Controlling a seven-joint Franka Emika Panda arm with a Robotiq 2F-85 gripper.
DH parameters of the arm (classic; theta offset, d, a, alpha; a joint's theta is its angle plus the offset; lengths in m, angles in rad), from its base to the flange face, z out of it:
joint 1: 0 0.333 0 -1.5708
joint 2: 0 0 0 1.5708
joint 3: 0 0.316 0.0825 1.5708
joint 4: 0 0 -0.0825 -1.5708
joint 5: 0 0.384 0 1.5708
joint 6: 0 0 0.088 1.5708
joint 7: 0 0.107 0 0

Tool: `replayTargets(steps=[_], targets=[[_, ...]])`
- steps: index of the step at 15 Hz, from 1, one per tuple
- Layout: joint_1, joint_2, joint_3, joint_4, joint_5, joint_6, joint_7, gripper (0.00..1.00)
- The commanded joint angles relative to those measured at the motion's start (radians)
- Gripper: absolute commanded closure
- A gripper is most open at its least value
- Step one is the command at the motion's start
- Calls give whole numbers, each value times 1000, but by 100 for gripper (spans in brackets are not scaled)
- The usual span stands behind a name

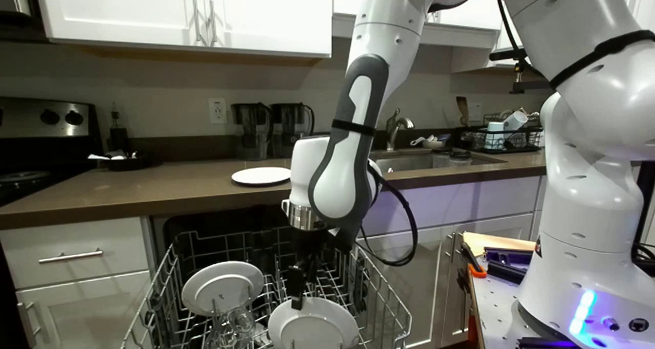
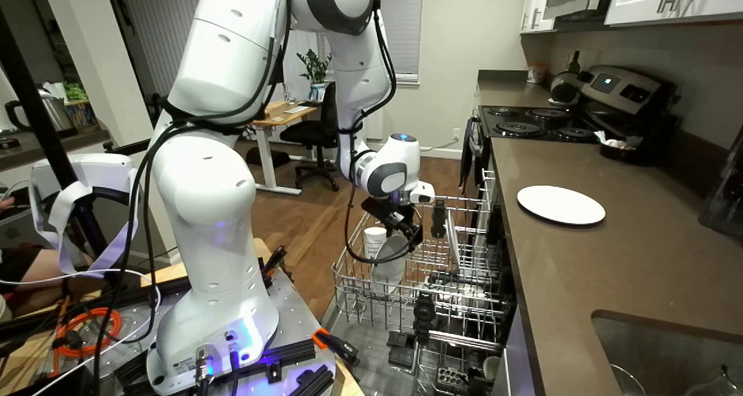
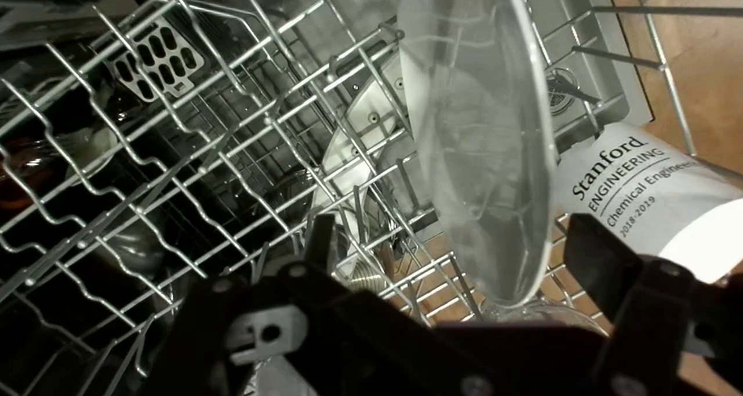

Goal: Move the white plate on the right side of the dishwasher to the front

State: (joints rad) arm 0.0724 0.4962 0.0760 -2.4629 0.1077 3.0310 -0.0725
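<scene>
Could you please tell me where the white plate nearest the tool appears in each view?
In an exterior view: white plate at bottom centre.
In an exterior view: white plate below centre, slightly right.
Wrist view: white plate right of centre.
Shared landmark: the dishwasher rack.

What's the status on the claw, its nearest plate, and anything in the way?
Claw open, seemingly straddling white plate. Plate standing in dishwasher rack, not gripped. White cup close to claw, possibly in the way.
</scene>
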Motion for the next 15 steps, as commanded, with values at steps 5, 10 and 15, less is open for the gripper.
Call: replayTargets(steps=[5, 10, 15], targets=[[-194, 81, 157, 43, -1, -17, -18, 53], [-278, 70, 219, 65, 16, -116, -54, 85], [-323, 51, 251, 83, 43, -232, -111, 95]])
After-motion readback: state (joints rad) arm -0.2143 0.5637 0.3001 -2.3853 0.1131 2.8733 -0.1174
